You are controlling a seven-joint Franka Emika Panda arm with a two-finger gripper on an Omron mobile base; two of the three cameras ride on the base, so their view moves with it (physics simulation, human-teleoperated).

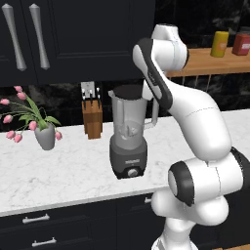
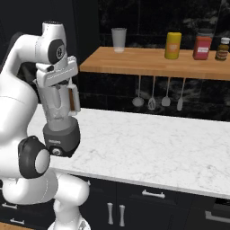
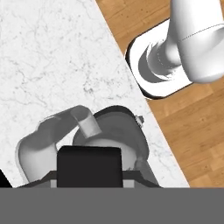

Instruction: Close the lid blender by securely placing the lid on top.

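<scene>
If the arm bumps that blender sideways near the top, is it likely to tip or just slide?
The blender looks tall with a fairly narrow dark base, so a shove high on the jar would probably tip it rather than slide it. The smooth marble counter may let it skid if pushed low. Its side handle might make it twist.

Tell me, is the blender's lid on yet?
On: the lid sits as a black disc across the top of the blender jar.
</scene>
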